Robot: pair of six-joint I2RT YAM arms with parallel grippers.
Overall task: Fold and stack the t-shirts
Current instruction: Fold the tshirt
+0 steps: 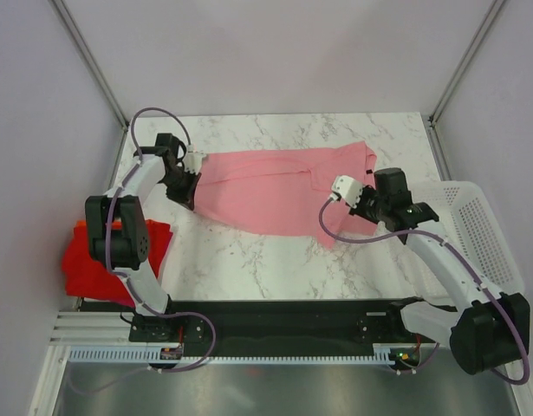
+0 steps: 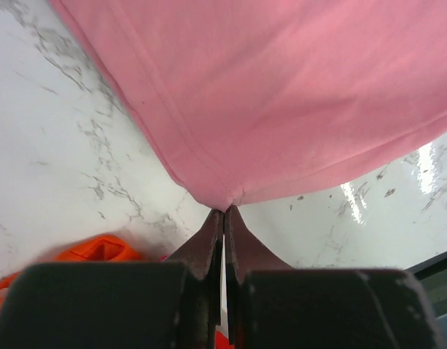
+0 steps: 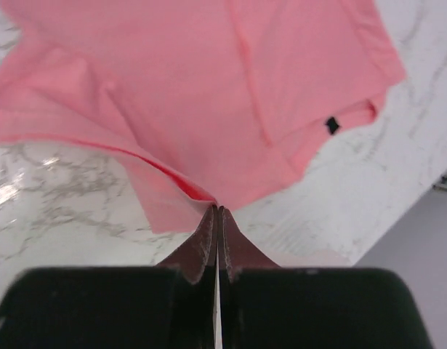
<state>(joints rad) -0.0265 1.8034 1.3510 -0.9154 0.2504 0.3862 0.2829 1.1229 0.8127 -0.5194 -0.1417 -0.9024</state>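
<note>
While the pink t-shirt [image 1: 283,186] lies across the tabletop [image 1: 249,260] in the top view, with a red t-shirt [image 1: 84,260] at the left edge, a fold is judged to be in hand. From the left wrist, the left jaws are seen pinching a hem corner. From the right wrist, the right jaws are seen pinching a doubled edge. Next, both corners must be carried across together, kept taut.

Robot lab cell (blank walls [image 1: 275,52], metal corner posts [image 1: 93,61]) around marble table [image 1: 249,269].
</note>
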